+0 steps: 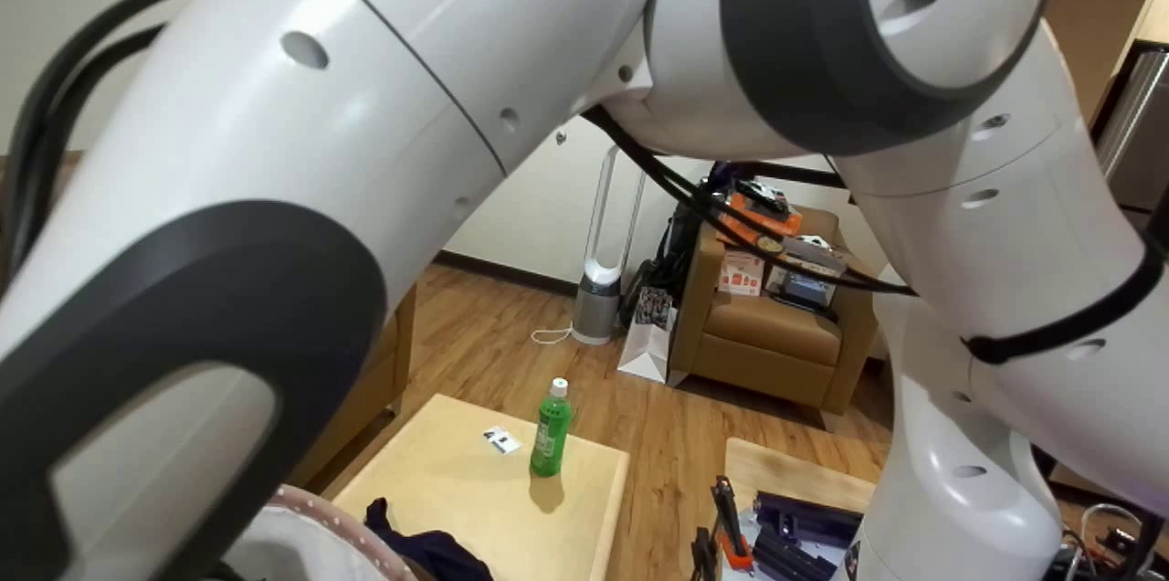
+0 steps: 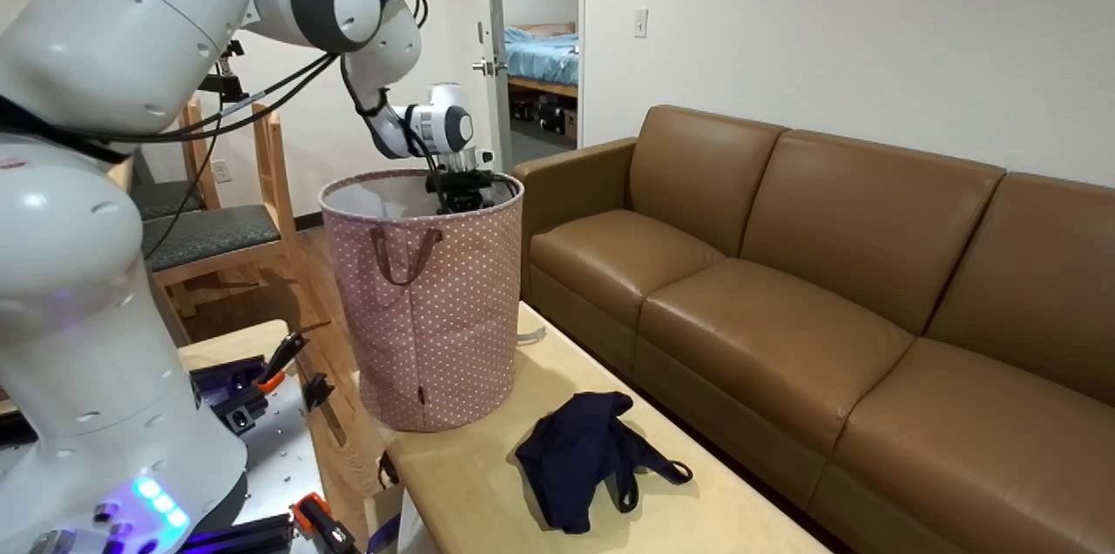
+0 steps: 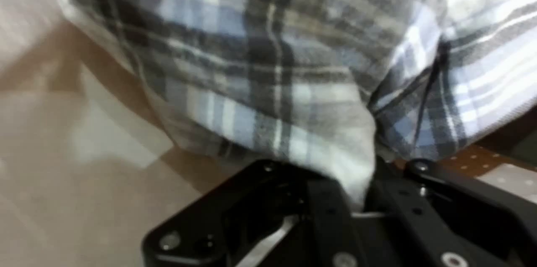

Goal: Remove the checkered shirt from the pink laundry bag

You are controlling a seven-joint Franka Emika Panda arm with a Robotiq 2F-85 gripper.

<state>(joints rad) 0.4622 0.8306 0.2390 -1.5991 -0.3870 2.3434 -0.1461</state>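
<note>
The checkered shirt (image 3: 251, 48) in grey, blue and white fills the upper part of the wrist view. My gripper (image 3: 354, 179) is shut on a fold of it, with the cloth pinched between the fingers. The pink laundry bag (image 2: 418, 319) with white dots stands upright on the table in an exterior view. Its rim (image 1: 324, 508) also shows in an exterior view, partly behind my arm. The gripper body (image 2: 462, 191) is at the bag's opening, near its far rim. The fingers and the shirt are hidden inside the bag in the exterior views.
A navy garment (image 2: 579, 454) lies on the light wood table (image 2: 697, 528) beside the bag. A green bottle (image 1: 551, 430) and a small white card (image 1: 501, 439) are on the table too. A brown sofa (image 2: 740, 310) runs along the table's side.
</note>
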